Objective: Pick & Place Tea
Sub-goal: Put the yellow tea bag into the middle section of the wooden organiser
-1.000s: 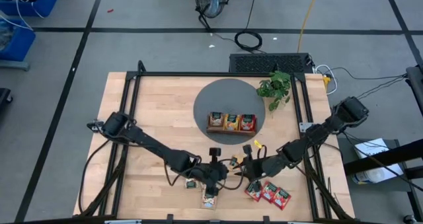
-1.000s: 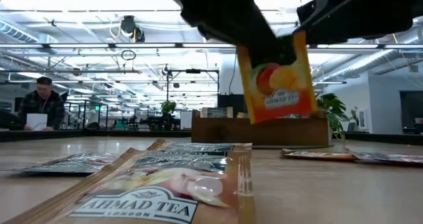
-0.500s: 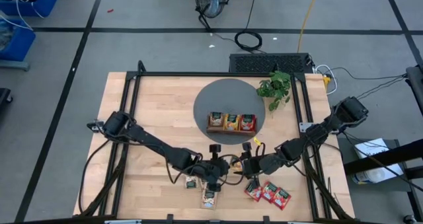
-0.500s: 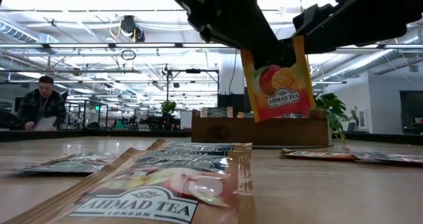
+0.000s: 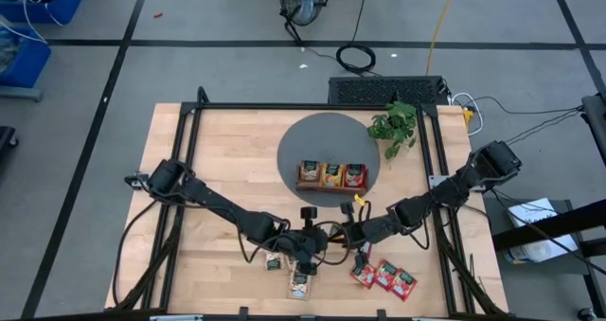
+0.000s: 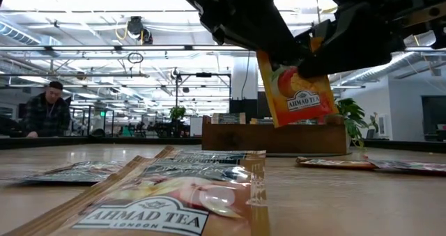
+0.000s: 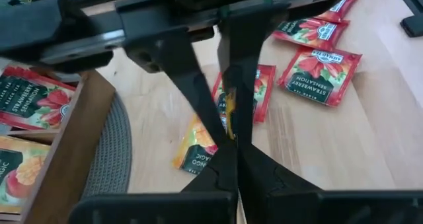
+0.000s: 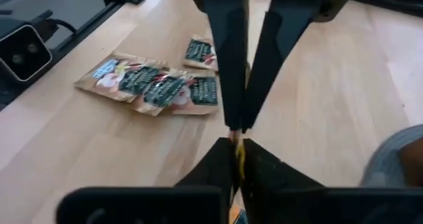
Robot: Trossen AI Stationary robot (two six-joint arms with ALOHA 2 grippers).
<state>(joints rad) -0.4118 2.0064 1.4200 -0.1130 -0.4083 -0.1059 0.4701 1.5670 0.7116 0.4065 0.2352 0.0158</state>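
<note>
Since one second ago the right gripper (image 5: 343, 234) has shifted leftward toward the left gripper (image 5: 322, 238), and its fingers have closed from a spread position onto the orange sachet (image 6: 298, 90) — both grippers now meet at the table's front centre.

Left gripper: fingers (image 7: 231, 98) pressed together, pinching the orange sachet edge-on between the tips. Right gripper: fingers (image 8: 236, 72) also drawn together, with the sachet's thin yellow edge caught at their tips. In the low view the orange sachet hangs clear of the table, tilted slightly, its printed face toward the camera, gripped along its upper edge by dark fingers from both sides.

Below and just in front of the grippers, three pale sachets (image 8: 149, 84) lie overlapped flat on the wooden table (image 5: 218, 169), with one more (image 8: 199, 51) just beside them. Under the left gripper another orange sachet (image 7: 195, 148) lies flat. To the right of the grippers, red sachets (image 5: 385, 276) lie in a loose row near the table's front edge.

Behind the grippers, the wooden tray (image 5: 330, 177) stands on a round grey mat (image 5: 312, 136) — each of its three compartments holds sachets. A green plant (image 5: 395, 127) sits at the mat's right edge. In the low view a person (image 6: 46, 112) shows in the room beyond the table.
</note>
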